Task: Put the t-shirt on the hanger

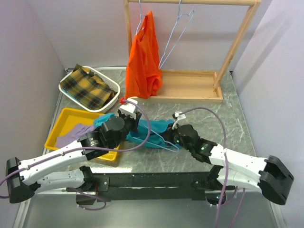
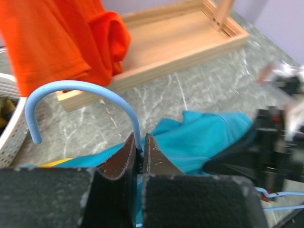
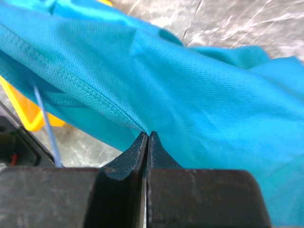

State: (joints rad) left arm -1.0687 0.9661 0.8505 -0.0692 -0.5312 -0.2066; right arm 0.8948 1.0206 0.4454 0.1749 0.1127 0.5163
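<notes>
The teal t-shirt (image 1: 149, 132) lies bunched on the grey table between my two grippers. It also shows in the left wrist view (image 2: 204, 137) and fills the right wrist view (image 3: 190, 85). The pale-blue wire hanger (image 2: 80, 90) stands with its hook up. My left gripper (image 2: 141, 142) is shut on its neck just below the hook. The hanger's lower wires (image 1: 161, 142) show over the shirt. My right gripper (image 3: 147, 137) is shut on a hemmed edge of the t-shirt; it shows in the top view (image 1: 175, 135) too.
A wooden rack (image 1: 190, 88) stands at the back with an orange garment (image 1: 142, 61) and bare wire hangers (image 1: 178, 33). A white basket (image 1: 105, 109) holds plaid cloth. A yellow tray (image 1: 66, 118) at the left holds lilac cloth (image 1: 76, 132).
</notes>
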